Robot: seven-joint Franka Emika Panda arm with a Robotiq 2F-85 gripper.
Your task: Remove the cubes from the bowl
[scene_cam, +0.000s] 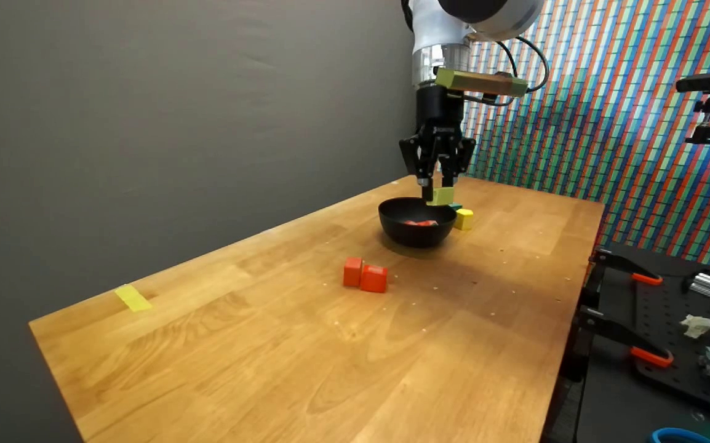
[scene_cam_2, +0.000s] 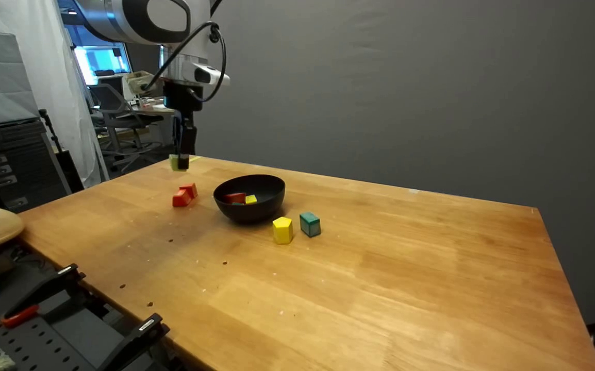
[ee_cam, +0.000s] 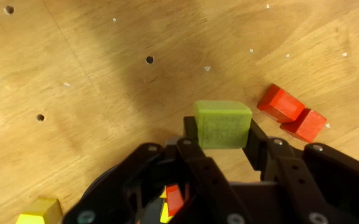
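In an exterior view the bowl [scene_cam_2: 247, 215] stands on the counter [scene_cam_2: 406, 288] with several cubes [scene_cam_2: 234, 198] in it. Left of it lies a pair of cubes [scene_cam_2: 182, 199], side by side; right of it and nearer the camera, two further cubes [scene_cam_2: 283, 232], slightly apart. One cube [ee_cam: 224, 129] is between the fingers of the end effector [ee_cam: 222, 130], above the counter.

Black bowl [scene_cam_2: 248, 215]; yellow-green cube [ee_cam: 224, 129]; 2 red tabletop cubes [ee_cam: 281, 105]; yellow block [scene_cam_2: 283, 231]; teal block [scene_cam_2: 310, 225]; multicoloured gridded backdrop [scene_cam: 589, 129].
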